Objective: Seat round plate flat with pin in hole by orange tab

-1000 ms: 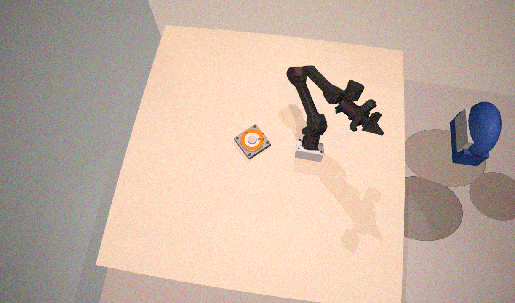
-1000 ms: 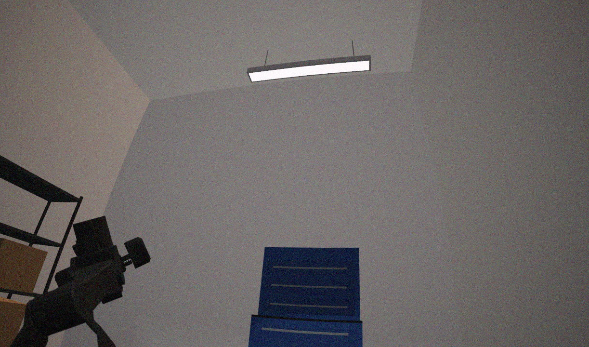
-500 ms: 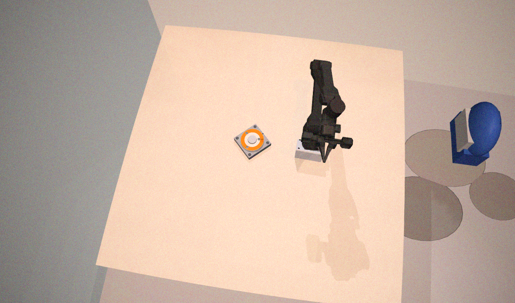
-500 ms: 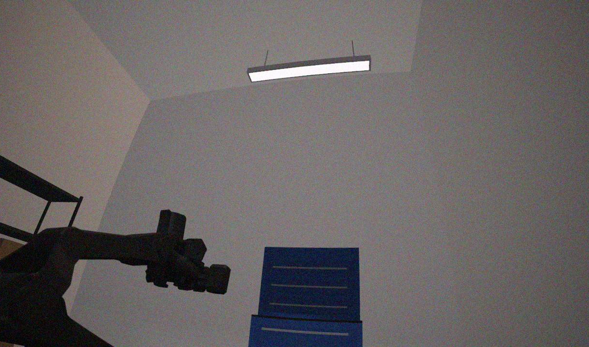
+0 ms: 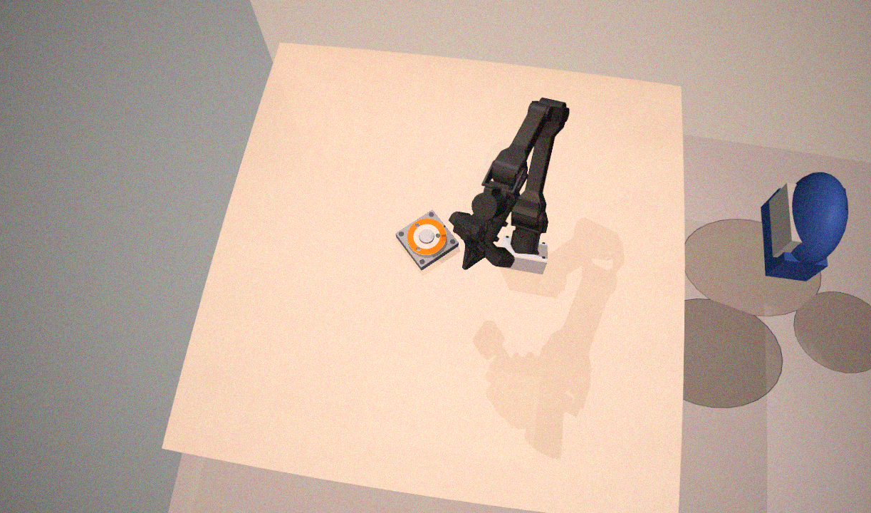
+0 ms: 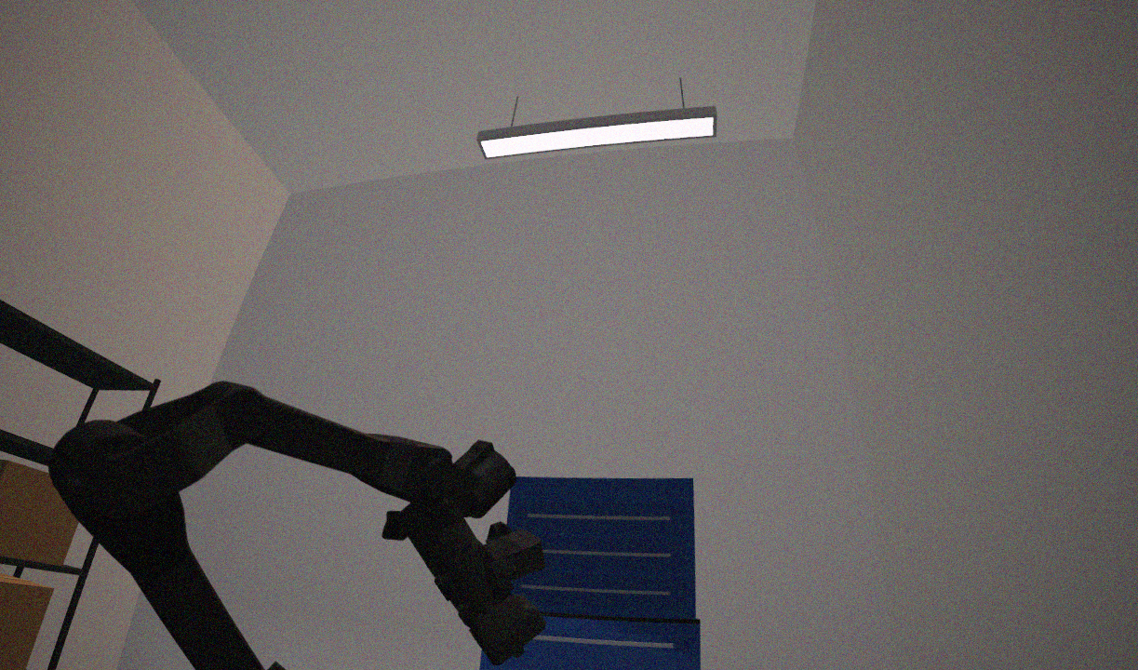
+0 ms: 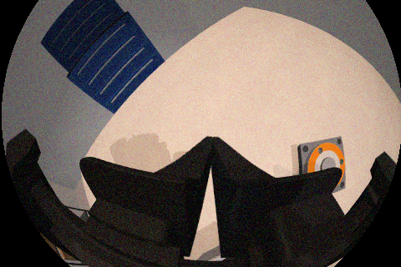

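The tool (image 5: 468, 262) is hanging clenched on nothing, its tips pressed together and pointing down at the worktop (image 5: 336, 331). Just beside it, apart from it, the round plate (image 5: 426, 236) is sitting on its grey base (image 5: 411, 251).

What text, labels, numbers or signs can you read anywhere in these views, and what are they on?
None: no view shows readable text.
The blue cabinet carries only pale horizontal lines, not letters.
The orange round plate and its grey square base show no markings.
The black closed gripper bears no label or brand.
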